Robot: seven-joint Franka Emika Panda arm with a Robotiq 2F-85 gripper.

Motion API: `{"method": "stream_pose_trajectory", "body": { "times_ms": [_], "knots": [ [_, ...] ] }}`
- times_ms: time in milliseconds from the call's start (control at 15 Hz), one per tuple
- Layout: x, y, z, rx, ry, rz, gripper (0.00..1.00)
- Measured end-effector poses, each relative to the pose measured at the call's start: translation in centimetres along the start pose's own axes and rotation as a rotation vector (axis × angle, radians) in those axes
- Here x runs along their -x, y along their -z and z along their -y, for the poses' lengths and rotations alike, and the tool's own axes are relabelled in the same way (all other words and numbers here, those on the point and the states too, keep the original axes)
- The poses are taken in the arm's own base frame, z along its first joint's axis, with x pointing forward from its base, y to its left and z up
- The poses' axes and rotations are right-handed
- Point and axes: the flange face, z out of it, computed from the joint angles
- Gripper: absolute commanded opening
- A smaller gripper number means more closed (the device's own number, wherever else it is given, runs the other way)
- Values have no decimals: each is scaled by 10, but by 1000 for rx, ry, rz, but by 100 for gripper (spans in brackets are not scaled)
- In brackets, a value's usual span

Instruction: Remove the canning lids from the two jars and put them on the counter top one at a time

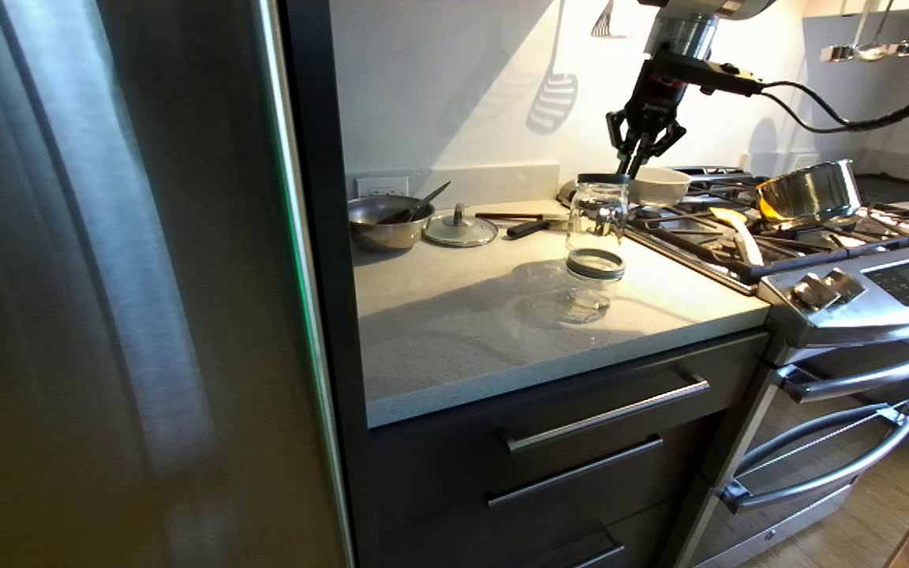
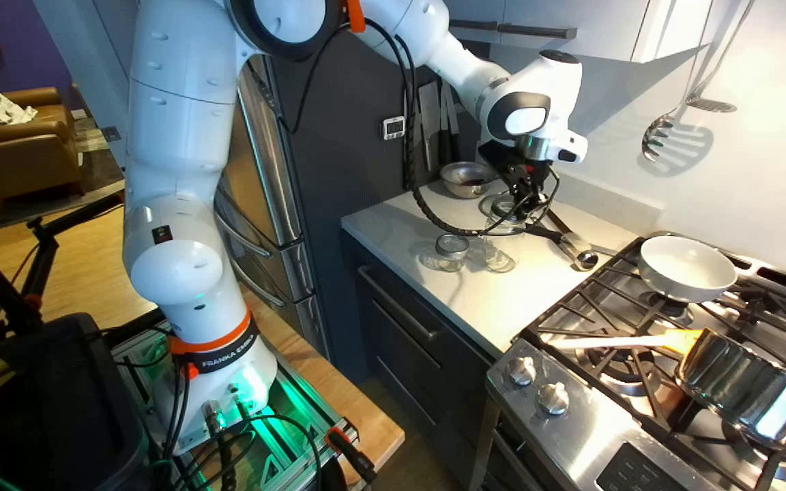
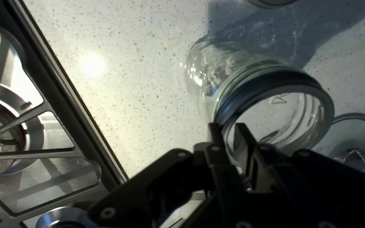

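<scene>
Straddles the canning lid (image 3: 276,79) at eight o'clock in wrist view with narrow-set gripper (image 3: 227,127), probably to lift it off its jar (image 3: 211,68); cannot tell if clamped.

Wall (image 1: 431,95): hard light meets grey shade on a diagonal; I see a slotted utensil (image 2: 658,128) throwing a clear shadow.
Counter top (image 1: 439,371): warm and bright by the stove (image 1: 825,325), dimmer toward the steel door (image 1: 68,276); my wrist view has a round burnt-out glare on it.
Glass jars (image 1: 596,213): white glints up close; in both exterior views I can barely trace their outlines.
Fridge side: that steel door is dark, a soft bluish reflection smeared down it.
Drawers (image 1: 454,497): deep shade.
Saucepan (image 2: 748,392): mirror-bright highlights.
Robot base (image 2: 246,382): green glow spilling around it.
</scene>
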Motion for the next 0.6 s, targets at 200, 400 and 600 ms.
{"method": "stream_pose_trajectory", "body": {
  "times_ms": [200, 400, 600],
  "knots": [
    [-2, 2, 1, -1, 4, -6, 6],
    [-2, 3, 2, -1, 10, -8, 2],
    [-2, 3, 2, -1, 16, -7, 2]
  ]
}}
